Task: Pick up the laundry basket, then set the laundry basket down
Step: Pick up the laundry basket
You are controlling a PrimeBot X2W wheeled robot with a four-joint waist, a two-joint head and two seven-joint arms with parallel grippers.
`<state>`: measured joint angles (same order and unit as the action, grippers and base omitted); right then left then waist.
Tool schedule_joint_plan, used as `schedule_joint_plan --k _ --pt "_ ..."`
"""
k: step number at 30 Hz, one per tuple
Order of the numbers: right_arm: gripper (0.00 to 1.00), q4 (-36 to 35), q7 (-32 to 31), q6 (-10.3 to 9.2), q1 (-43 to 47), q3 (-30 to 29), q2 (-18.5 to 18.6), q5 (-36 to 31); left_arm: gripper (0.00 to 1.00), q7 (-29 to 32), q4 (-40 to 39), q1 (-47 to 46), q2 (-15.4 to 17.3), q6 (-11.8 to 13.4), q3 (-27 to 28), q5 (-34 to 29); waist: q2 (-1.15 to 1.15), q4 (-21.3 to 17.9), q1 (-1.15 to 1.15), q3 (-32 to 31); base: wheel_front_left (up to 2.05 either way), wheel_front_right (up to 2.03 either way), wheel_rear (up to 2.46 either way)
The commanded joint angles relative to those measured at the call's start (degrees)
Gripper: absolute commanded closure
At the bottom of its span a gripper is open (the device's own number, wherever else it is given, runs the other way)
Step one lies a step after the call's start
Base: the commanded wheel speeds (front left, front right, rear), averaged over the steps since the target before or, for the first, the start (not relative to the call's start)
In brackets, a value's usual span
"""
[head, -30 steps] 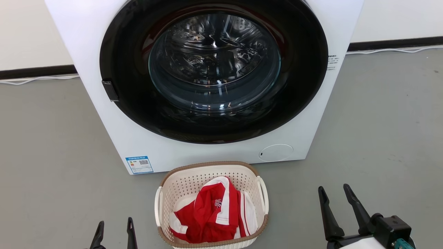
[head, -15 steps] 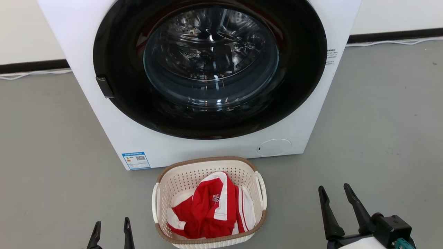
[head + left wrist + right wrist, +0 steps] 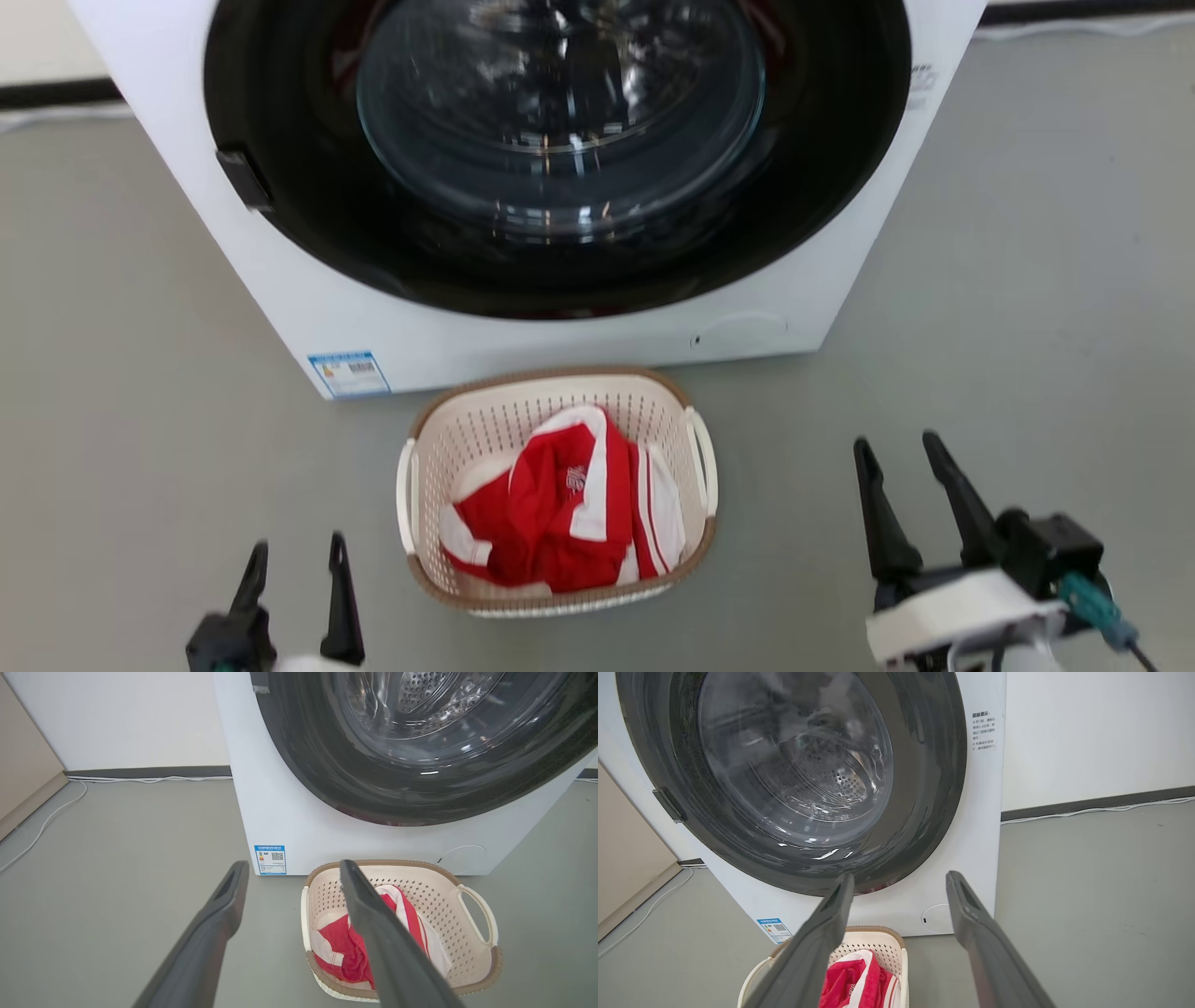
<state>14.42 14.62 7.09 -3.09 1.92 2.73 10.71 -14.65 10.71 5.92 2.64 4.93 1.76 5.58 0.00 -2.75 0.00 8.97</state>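
Note:
The laundry basket [image 3: 448, 439] is cream-white and perforated with a brown rim. It stands on the grey floor just in front of the washing machine, holding red and white clothes [image 3: 560, 504]. White loop handles sit on its left [image 3: 405, 495] and right [image 3: 702, 462] sides. My left gripper [image 3: 297, 551] is open at the lower left, apart from the basket. My right gripper [image 3: 894, 448] is open at the lower right, also apart from it. The basket [image 3: 439, 896] appears past my left fingers, and its rim [image 3: 878, 931] lies low behind my right fingers.
A white front-loading washing machine [image 3: 327, 317] with a dark round glass door [image 3: 560, 121] stands right behind the basket. Grey floor [image 3: 1027, 280] spreads to both sides. A white cable [image 3: 56, 807] runs along the wall base at the left.
The whole head view has shifted, with the machine and basket higher in the picture, so the camera has moved. Both grippers show further up and stay open. The basket has not moved on the floor.

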Motion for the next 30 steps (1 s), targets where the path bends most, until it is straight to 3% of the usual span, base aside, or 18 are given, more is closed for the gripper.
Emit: schedule_joint_plan --k 1,18,30 --pt "0.00 -0.63 0.38 0.40 -2.59 1.31 0.15 0.32 0.00 -0.35 -0.82 -3.09 0.42 -0.36 1.84 -0.33 0.00 -0.01 0.00 1.98 0.00 0.00 0.00" --pt "0.00 10.78 0.38 0.40 -20.81 1.51 0.15 -1.63 0.00 -0.35 12.37 -23.82 0.83 -2.93 2.96 -0.81 0.00 1.17 0.00 21.17 0.00 0.00 0.00" --pt "0.00 22.58 0.38 0.40 -33.16 0.49 0.15 -3.30 0.00 -0.35 23.70 -37.99 0.64 -4.45 3.57 -0.29 0.00 3.11 0.00 34.16 0.00 0.00 0.00"
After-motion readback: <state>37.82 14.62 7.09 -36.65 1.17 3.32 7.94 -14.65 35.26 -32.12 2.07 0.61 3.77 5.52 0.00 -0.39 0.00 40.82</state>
